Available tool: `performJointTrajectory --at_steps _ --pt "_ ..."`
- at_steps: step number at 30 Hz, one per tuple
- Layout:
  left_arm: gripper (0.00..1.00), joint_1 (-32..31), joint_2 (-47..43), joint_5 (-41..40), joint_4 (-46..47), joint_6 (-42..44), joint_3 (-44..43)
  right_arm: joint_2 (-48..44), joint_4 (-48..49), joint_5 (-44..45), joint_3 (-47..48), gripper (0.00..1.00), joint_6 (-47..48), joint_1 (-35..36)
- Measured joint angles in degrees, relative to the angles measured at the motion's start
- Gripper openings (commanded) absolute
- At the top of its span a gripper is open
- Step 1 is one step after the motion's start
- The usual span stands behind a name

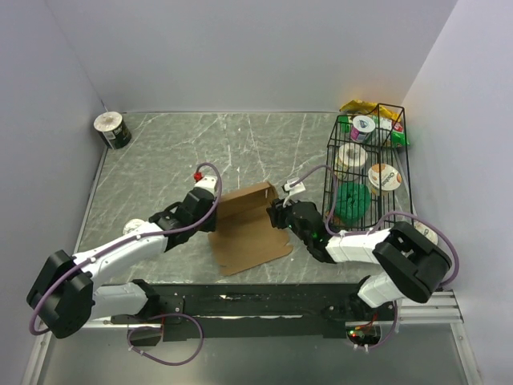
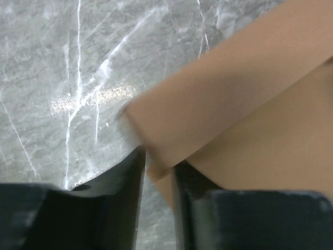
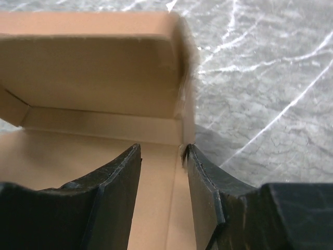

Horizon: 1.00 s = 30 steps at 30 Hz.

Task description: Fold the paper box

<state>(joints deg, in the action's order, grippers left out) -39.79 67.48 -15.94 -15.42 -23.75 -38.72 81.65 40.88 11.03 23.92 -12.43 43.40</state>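
Lying mid-table (image 1: 160, 152) between 2 arms, the paper box (image 1: 250, 237) has its far flap raised. The left claw (image 2: 158, 161) straddles a flap corner, grip unclear. The right claw (image 3: 163, 152) gapes beside the side wall.

Soft, even light falls from above in the top view; the marble table (image 1: 160, 160) carries only a faint sheen, and the arms cast short, diffuse shadows. In the left wrist view a bright streak of glare lies on the stone, and the paper box (image 2: 234, 94) is blurred, its near edge smeared. The right wrist view is sharper, with warmly lit cardboard and a soft shadow beside it, while the right gripper (image 3: 162, 156) sits near-black and fairly sharp.
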Motion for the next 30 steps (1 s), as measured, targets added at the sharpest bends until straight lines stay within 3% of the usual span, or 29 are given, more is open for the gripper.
performJointTrajectory --at_steps 2,3,7,10,20,24,30 --pt "0.74 -0.4 0.2 -0.5 0.0 -0.3 0.0 1.2 0.8 0.7 0.0 0.47 -0.6 0.1" --pt "0.86 -0.5 0.2 -0.5 -0.1 -0.5 0.0 1.6 1.1 1.0 -0.1 0.48 -0.9 0.1" --pt "0.99 -0.9 -0.2 -1.1 -0.4 -1.4 0.0 2.3 2.7 2.0 -0.8 0.47 -1.7 0.1" --pt "0.96 -1.0 -2.3 -1.0 -1.1 -1.5 0.0 2.6 3.1 2.4 -0.9 0.47 -1.9 0.1" --pt "0.99 -1.3 -10.3 2.7 -4.1 1.7 -6.7 2.8 3.6 3.1 -1.0 0.47 -2.6 0.1" --pt "0.97 -1.3 -7.2 5.7 -2.7 3.9 -12.7 2.8 3.6 3.1 -1.0 0.47 -2.7 0.1" --pt "0.94 -1.3 4.8 12.9 -3.4 10.4 -22.1 2.8 3.6 3.0 -1.0 0.47 -2.7 0.1"
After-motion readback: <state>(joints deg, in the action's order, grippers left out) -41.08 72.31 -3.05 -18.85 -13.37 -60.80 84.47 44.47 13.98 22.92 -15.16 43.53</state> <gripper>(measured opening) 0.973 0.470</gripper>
